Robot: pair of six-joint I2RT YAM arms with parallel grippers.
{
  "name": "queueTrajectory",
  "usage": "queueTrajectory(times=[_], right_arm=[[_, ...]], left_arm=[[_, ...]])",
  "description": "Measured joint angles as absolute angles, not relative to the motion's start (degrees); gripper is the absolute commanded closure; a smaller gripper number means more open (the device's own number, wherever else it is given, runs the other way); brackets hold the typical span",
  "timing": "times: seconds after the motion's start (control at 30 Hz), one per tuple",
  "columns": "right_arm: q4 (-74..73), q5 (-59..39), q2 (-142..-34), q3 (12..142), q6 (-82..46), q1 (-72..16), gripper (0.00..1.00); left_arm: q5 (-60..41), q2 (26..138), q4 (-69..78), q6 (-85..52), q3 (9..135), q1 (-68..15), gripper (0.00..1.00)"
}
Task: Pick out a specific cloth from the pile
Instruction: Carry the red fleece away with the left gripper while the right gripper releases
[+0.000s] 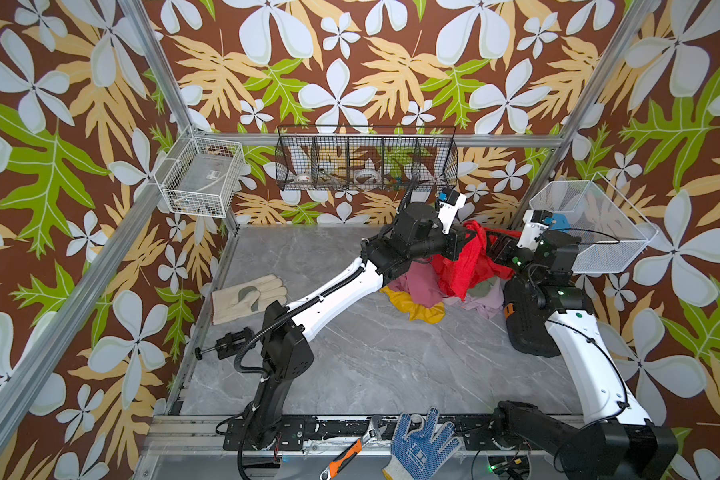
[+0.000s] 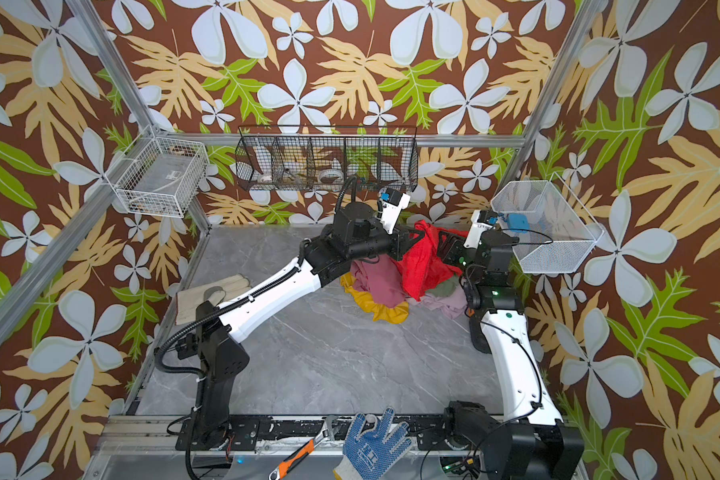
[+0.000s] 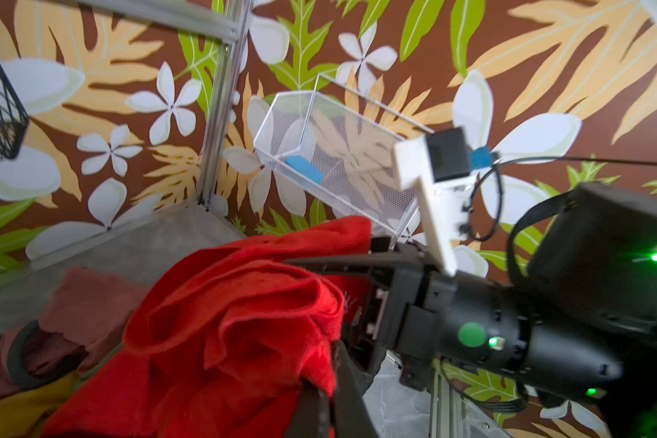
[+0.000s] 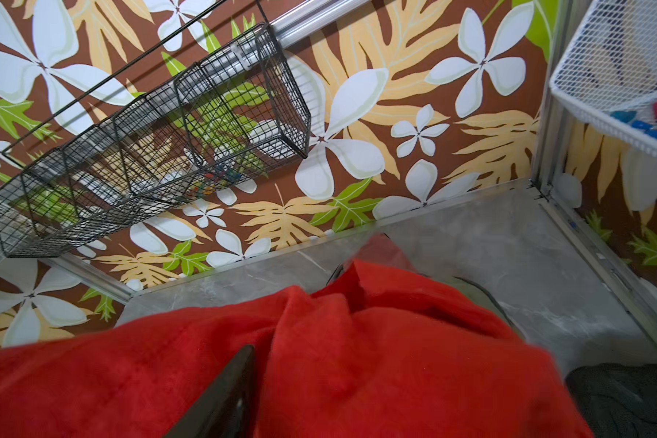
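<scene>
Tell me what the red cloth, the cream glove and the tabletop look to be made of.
Red cloth: thin soft fabric, faint sheen; it hangs in loose folds, with a fuzzy nap in the wrist views. Glove: probably leather or heavy canvas, matte cream with a grey patch. Tabletop: grey marble look with pale veins, semi-gloss; possibly a printed laminate.

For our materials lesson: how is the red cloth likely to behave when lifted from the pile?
Probably floppy: the red cloth droops in folds below the left gripper. Likely light, since a pinched bit seems to carry it. Its fuzzy surface might cling to the pile.
</scene>
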State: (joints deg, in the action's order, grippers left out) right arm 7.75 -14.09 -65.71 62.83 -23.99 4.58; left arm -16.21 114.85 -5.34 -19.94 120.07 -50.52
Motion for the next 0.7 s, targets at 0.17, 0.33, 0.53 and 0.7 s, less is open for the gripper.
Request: queueTrajectory(times=[0.17,0.33,0.53,0.7], right_arm=[[9.0,-11.4,-65.9,62.8,-22.2,4.6,0.07],[10.1,-9.6,-66.0,62.9,-20.4,4.6,0.03],[10.3,-9.0,-66.1,62.7,-19.1,4.6,0.03],[10.6,-9.1,-66.3,62.0,-18.8,4.6,0.03]], left_arm=[[-13.8,112.7,-4.1,-16.8,121.3,-50.2,1.00],[-11.8,110.5,-4.1,-14.6,122.6,-49.6,1.00],[-6.9,105.6,-4.1,-11.7,123.2,-48.2,1.00],[1.0,99.7,-4.1,-7.7,120.6,-47.1,1.00]])
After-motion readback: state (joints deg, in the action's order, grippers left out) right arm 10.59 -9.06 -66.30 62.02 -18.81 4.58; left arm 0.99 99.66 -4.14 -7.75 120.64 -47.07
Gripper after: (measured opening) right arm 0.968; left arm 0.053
